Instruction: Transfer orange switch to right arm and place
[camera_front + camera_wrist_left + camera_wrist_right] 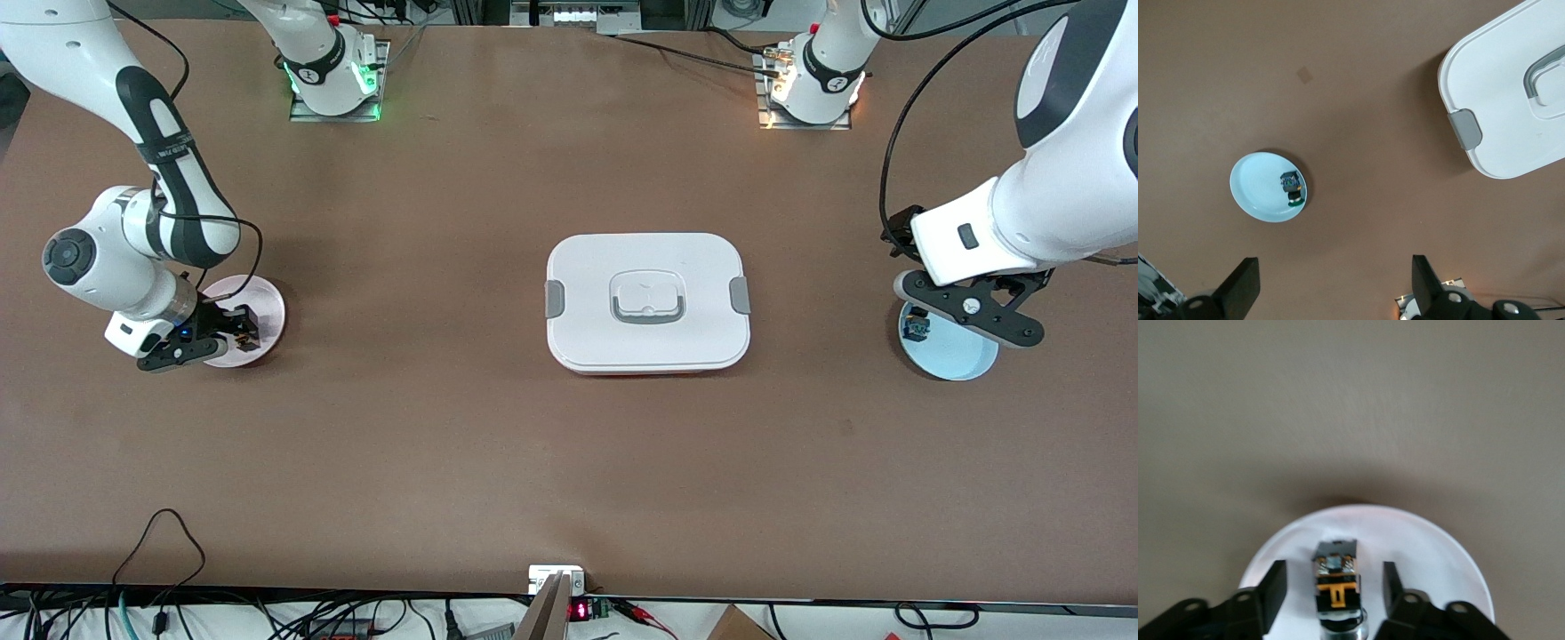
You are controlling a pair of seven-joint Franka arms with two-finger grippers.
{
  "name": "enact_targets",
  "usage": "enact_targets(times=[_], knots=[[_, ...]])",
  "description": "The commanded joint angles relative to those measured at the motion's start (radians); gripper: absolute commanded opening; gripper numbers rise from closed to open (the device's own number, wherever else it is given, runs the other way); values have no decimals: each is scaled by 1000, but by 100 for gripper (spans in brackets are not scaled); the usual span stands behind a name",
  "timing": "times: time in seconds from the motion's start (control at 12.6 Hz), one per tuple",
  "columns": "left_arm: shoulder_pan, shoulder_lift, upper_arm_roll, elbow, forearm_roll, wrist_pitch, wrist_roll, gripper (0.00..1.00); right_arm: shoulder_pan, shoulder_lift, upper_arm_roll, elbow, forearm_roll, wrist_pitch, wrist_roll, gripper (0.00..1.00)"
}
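The orange switch (pixel 1335 587), a small black module with orange parts, lies on a pale pink plate (pixel 1425 553) toward the right arm's end of the table; it also shows in the front view (pixel 247 322). My right gripper (pixel 1333 577) is low over that plate (pixel 267 298), open, with one finger on each side of the switch and a gap to each. In the front view the right gripper (pixel 233 333) hides part of the plate. My left gripper (pixel 1335 277) is open and empty, up in the air over the light blue plate (pixel 956 356).
A small blue-green and black component (pixel 1293 187) lies on the light blue plate (pixel 1255 187) toward the left arm's end. A white lidded container (pixel 647 302) with grey clips and a handle stands mid-table. Cables lie along the table edge nearest the front camera.
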Motion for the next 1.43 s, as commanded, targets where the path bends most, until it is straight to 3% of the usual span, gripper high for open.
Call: enact_targets(times=[0.0, 0.08, 0.16, 0.32, 0.4, 0.56, 0.72, 1.19, 1.35], knots=[[12, -30, 61, -13, -52, -40, -90, 100, 51, -134, 1, 29, -2, -159, 60, 100], [5, -92, 145, -98, -160, -2, -130, 100, 73, -176, 1, 58, -5, -249, 82, 100], [-21, -195, 260, -241, -255, 108, -162, 100, 88, -216, 1, 87, -10, -336, 124, 100], [-156, -396, 486, -548, -309, 393, -177, 100, 125, -295, 3, 158, -10, -507, 180, 100], [-164, -467, 504, -651, -307, 493, -179, 100, 145, -319, 3, 225, -10, -625, 230, 100], [-158, -470, 505, -673, -313, 518, -173, 100, 194, -323, 3, 378, -10, -794, 261, 100], [-158, -438, 498, -633, -318, 509, -168, 100, 204, -341, 4, 450, -10, -897, 263, 100], [-169, -441, 491, -616, -316, 500, -176, 100, 181, -379, -11, 474, 10, -989, 267, 100], [-170, -441, 490, -613, -316, 500, -176, 100, 171, -405, -11, 433, 25, -1009, 264, 100]])
